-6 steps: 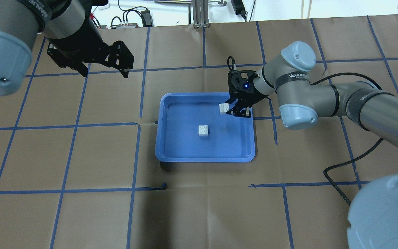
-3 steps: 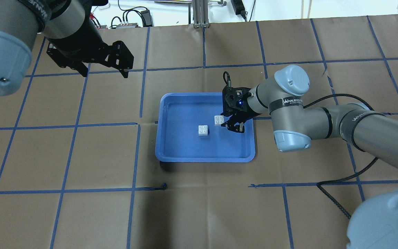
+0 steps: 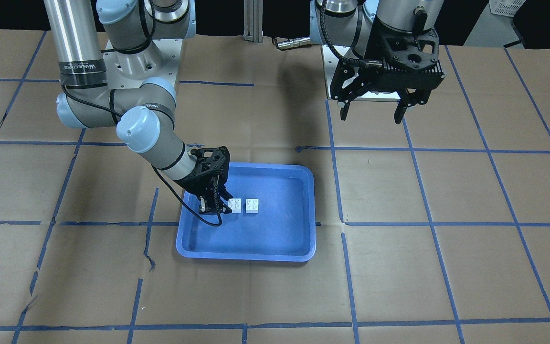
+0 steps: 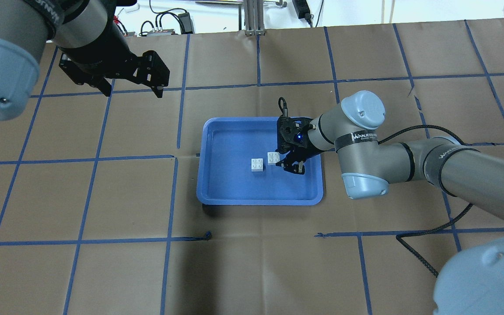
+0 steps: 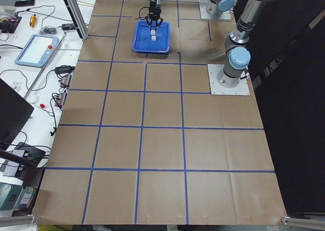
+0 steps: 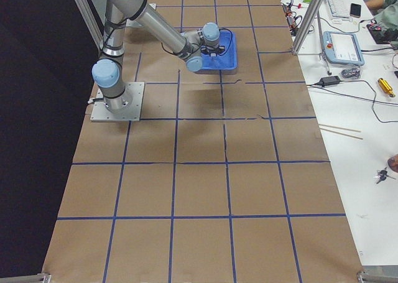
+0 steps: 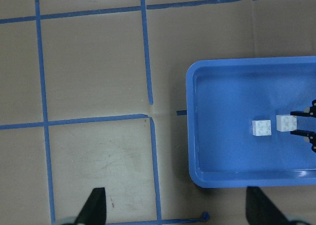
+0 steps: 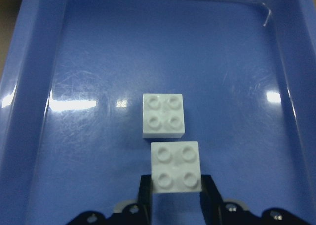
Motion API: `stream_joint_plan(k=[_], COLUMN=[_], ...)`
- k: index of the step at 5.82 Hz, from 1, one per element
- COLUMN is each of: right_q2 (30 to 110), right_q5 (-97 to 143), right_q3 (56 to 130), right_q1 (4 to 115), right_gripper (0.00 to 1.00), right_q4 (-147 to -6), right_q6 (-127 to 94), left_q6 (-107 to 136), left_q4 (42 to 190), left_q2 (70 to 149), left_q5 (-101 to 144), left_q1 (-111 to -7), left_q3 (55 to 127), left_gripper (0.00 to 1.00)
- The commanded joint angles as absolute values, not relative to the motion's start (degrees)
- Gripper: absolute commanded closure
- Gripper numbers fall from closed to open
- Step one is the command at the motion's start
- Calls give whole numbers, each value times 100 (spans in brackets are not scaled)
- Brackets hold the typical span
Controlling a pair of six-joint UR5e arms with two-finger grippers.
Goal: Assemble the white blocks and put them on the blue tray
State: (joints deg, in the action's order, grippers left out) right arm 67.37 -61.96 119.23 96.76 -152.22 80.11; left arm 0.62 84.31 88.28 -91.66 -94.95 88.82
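The blue tray [image 4: 234, 183] lies mid-table. One white block [image 4: 257, 165] rests on its floor, studs up. My right gripper [image 4: 279, 159] is shut on the second white block [image 4: 272, 158] and holds it low, studs up, just to the right of the resting one with a narrow gap. In the right wrist view the held block [image 8: 176, 167] sits between the fingers [image 8: 144, 198], right in front of the resting block [image 8: 163, 115]. I cannot tell whether the held block touches the floor. My left gripper [image 4: 134, 92] is open and empty, high over the far left of the table.
The table is brown paper with a blue tape grid. The tray's raised rim [image 3: 246, 255] surrounds both blocks. Cables and equipment [image 4: 164, 26] lie beyond the far table edge. A black cable [image 4: 418, 253] trails from the right arm.
My right gripper carried its white block from the tray's far right corner down toward the middle, and it now sits beside the resting block. The left arm has not moved.
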Motion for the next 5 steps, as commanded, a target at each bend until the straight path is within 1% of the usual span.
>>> stream_joint_plan(k=[1,5], right_q2=[6680,6618], right_q5=[-6205,-6196], right_q3=[11927,11944], right_q1=[9773,9773], right_gripper=[84,83], right_q4=[-15231,-15231], right_q6=[7989,7980], left_q6=[62,70], left_q4=[8437,8437], left_q2=[8772,8772], left_q5=[-9132,-9114], left_q1=[-9501,-9483], left_q3=[8868,8859], left_gripper=[1,1])
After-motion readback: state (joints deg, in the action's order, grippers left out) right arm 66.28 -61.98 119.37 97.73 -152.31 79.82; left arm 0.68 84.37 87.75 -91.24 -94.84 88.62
